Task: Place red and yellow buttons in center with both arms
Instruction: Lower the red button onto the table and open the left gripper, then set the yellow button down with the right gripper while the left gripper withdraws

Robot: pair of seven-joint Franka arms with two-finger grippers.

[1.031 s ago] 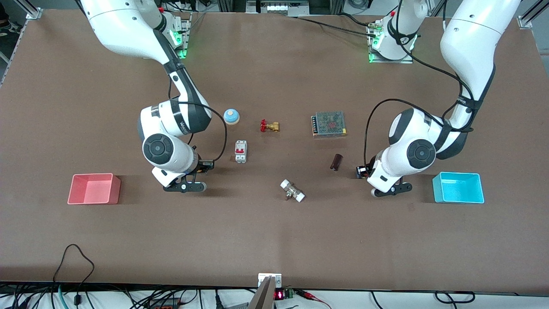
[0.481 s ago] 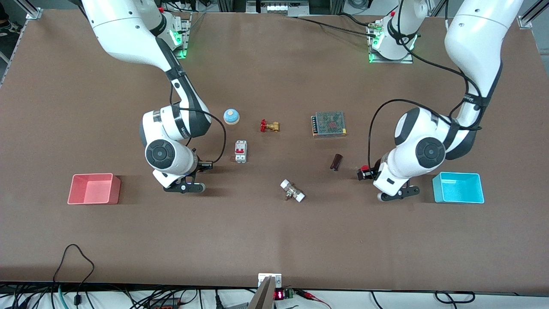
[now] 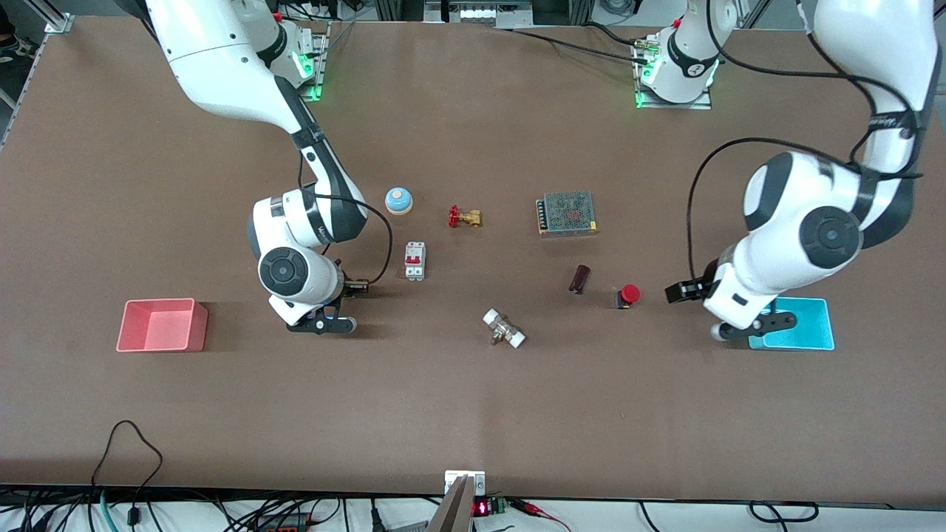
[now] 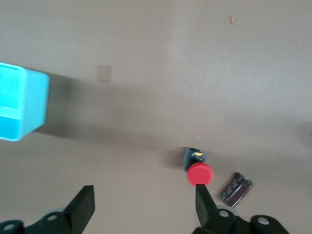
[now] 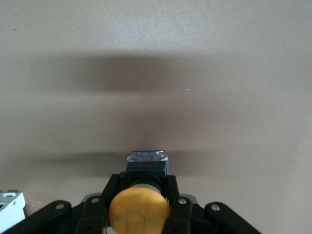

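Note:
The red button [image 3: 628, 295] lies free on the brown tabletop [image 3: 473, 399], beside a small dark part; it also shows in the left wrist view [image 4: 200, 174]. My left gripper [image 3: 681, 290] is open and empty, raised between the red button and the cyan bin; its fingers stand wide apart in the left wrist view [image 4: 144, 195]. My right gripper [image 3: 357, 284] is shut on the yellow button [image 5: 140, 210], its jaws clamping the black body, low over the table beside the circuit breaker. The yellow button is hidden in the front view.
A pink bin [image 3: 161, 325] stands at the right arm's end, a cyan bin [image 3: 805, 325] at the left arm's end. Between the arms lie a blue bell [image 3: 398, 199], a red-handled valve [image 3: 464, 217], a circuit breaker [image 3: 414, 261], a power supply [image 3: 567, 213], a dark part [image 3: 579, 278] and a white-ended fitting [image 3: 504, 329].
My left gripper has let go of the red button, risen and drawn back toward the cyan bin. My right gripper has shifted slightly toward the middle with the yellow button.

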